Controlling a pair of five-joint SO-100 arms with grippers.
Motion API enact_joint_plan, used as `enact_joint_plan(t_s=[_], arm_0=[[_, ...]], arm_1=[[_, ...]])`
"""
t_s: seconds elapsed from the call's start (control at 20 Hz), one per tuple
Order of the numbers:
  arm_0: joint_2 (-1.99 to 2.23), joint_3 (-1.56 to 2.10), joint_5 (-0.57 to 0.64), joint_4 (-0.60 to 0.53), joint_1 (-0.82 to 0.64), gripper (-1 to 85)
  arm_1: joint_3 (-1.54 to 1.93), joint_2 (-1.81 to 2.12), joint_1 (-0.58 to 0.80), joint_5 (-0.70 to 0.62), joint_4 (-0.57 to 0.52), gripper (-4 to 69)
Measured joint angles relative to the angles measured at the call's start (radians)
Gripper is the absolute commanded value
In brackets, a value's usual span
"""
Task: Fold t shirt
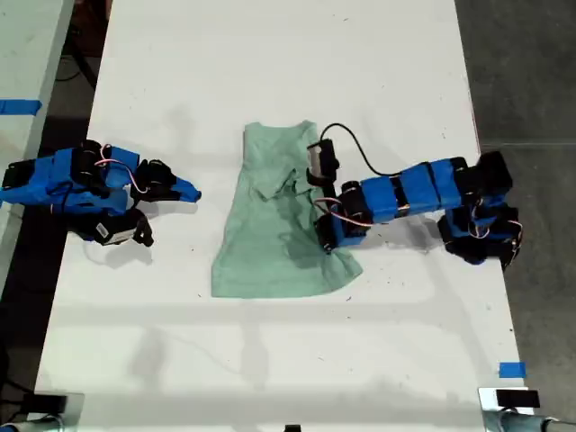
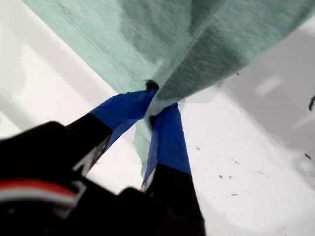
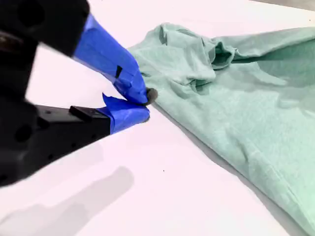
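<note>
T shirt, pale mint: handling and material record

Exterior view. T shirt [image 1: 270, 225] is laid flat near the middle of the white table [image 1: 270, 72], hem toward the camera, one side partly turned over on itself. It is judged light, limp and non-fragile; it should drape and crease wherever lifted, so hold is best taken at a hem corner or sleeve edge. The arm at the exterior view's right reaches over the cloth; the other rests well apart at the exterior view's left.

First wrist view. The blue-taped tips of my first gripper [image 2: 153, 105] are seen pinched together on a raised fold of the fabric. A fine, matte knit is shown, with a stitched edge.

Second wrist view. My second gripper [image 3: 140, 105] is held just beside the shirt's edge, near the sleeve; its tips are shut together, with nothing between them. Soft bunched folds are noted at the sleeve.
</note>
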Motion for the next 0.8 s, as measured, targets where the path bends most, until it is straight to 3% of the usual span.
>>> enact_joint_plan(t_s=[0.2, 0.45, 0.6, 0.8], arm_0=[[0.000, 0.000, 0.000, 0.000, 0.000, -0.2], [0.000, 0.000, 0.000, 0.000, 0.000, -0.2], [0.000, 0.000, 0.000, 0.000, 0.000, -0.2], [0.000, 0.000, 0.000, 0.000, 0.006, -0.2]], arm_1=[[0.000, -0.112, -0.002, -0.063, -0.181, 1.1], [0.000, -0.178, 0.023, -0.063, -0.319, 2.2], [-0.095, -0.187, 0.029, -0.074, -0.330, 15.7], [-0.173, -0.184, 0.015, -0.087, -0.330, 23.6]])
